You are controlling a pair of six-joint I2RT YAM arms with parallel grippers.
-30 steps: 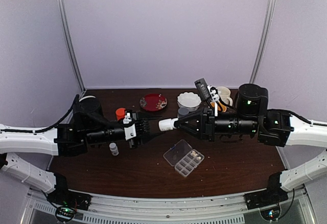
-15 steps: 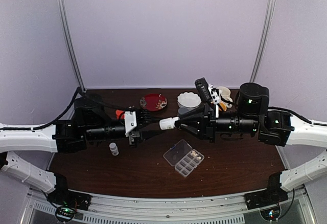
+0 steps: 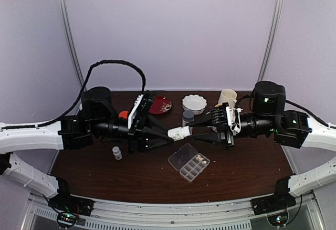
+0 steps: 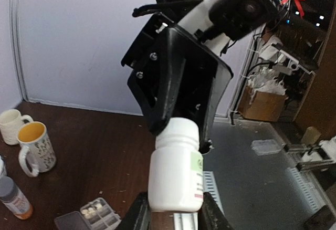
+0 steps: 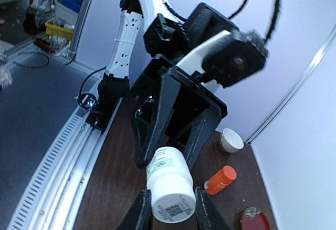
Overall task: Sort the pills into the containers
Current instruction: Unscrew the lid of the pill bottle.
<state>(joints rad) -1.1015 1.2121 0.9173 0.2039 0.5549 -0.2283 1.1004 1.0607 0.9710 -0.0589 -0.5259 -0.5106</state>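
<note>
A white pill bottle (image 3: 179, 133) hangs level above the table between both arms. My left gripper (image 3: 172, 134) is shut on its labelled body (image 4: 176, 172), fingers on either side of the base. My right gripper (image 3: 189, 131) is shut on its cap end (image 5: 171, 204), which carries a printed code. The clear organiser box (image 3: 195, 168) lies below with its lid (image 3: 181, 156) open flat. Small white pills (image 3: 200, 161) sit in some of its containers, and the pills (image 4: 92, 209) also show in the left wrist view.
Along the back stand a red plate (image 3: 159, 104), a white scalloped bowl (image 3: 194, 102), a cream mug (image 3: 228, 97) and a grey-capped bottle (image 3: 188, 117). An orange bottle (image 5: 220, 180) lies behind my left arm. A small vial (image 3: 116, 153) stands at the left.
My left gripper has closed on the bottle's body, which the right gripper held alone before. Both wrists have rolled, and the bottle has shifted slightly right and lower.
</note>
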